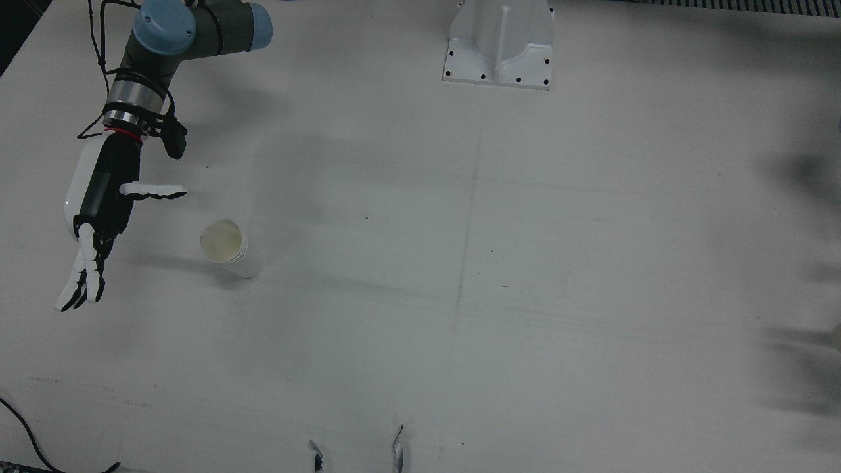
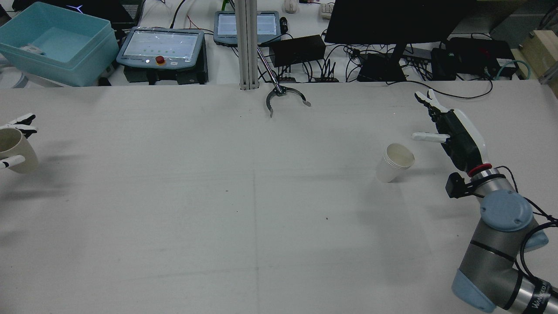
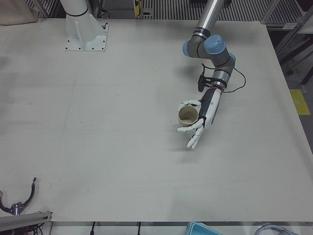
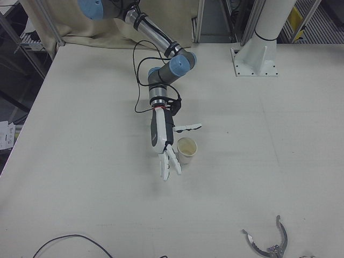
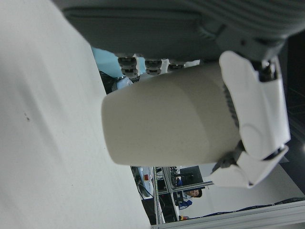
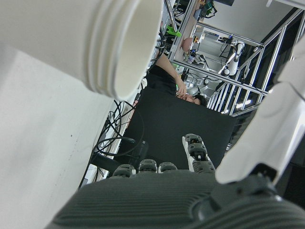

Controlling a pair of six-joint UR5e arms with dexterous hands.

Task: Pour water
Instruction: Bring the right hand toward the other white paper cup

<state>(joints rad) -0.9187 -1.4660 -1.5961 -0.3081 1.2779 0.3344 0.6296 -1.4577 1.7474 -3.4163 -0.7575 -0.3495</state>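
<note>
Left hand (image 3: 199,122) wrapped around a beige cup (image 3: 188,115), likely for pouring; right hand (image 4: 165,141) spread beside the white cup (image 4: 186,150), ungrasped.

1. The table (image 1: 525,295) has a matt, pale grey-white surface, faintly scuffed and streaked.
2. The white cup (image 2: 394,162) looks like matt paper, with ridges below its rim; it sits at the right hand's (image 2: 453,135) nine o'clock in the rear view.
3. The beige cup (image 3: 188,116) is smooth and matt.
4. The left hand (image 3: 198,125) has glossy white plastic shells over black parts.
5. The arm joints (image 2: 501,218) are grey metal with smooth blue caps.
</note>
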